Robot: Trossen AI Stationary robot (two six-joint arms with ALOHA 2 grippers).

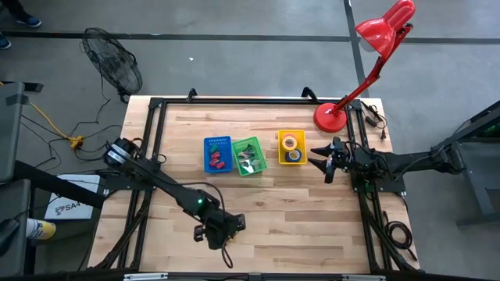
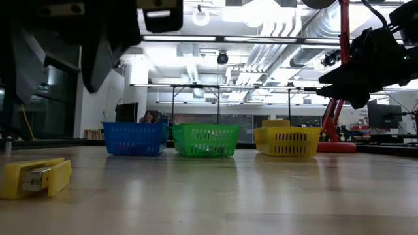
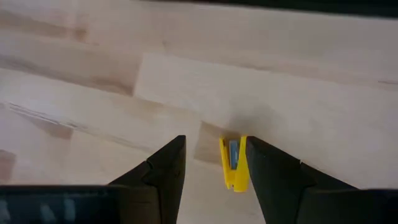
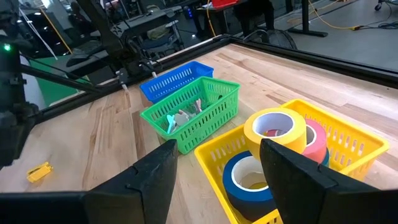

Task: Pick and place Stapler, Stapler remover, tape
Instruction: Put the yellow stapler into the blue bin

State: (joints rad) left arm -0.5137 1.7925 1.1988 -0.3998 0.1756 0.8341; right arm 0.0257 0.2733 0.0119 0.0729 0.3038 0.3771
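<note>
Left gripper [image 3: 211,165] hangs open over the yellow stapler [image 3: 234,163], which lies close to one finger; descending off-centre risks knocking it aside. Right gripper [image 4: 214,165] open.

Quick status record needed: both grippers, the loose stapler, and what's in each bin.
left gripper: open, above the yellow stapler at the table's near edge, not gripping it
right gripper: open, empty, hovering beside the yellow bin
yellow bin contents: tape rolls, yellow, blue and pink visible
green bin: small metal-looking items, likely staple removers
blue bin: red items, type unclear
table: wooden
</note>
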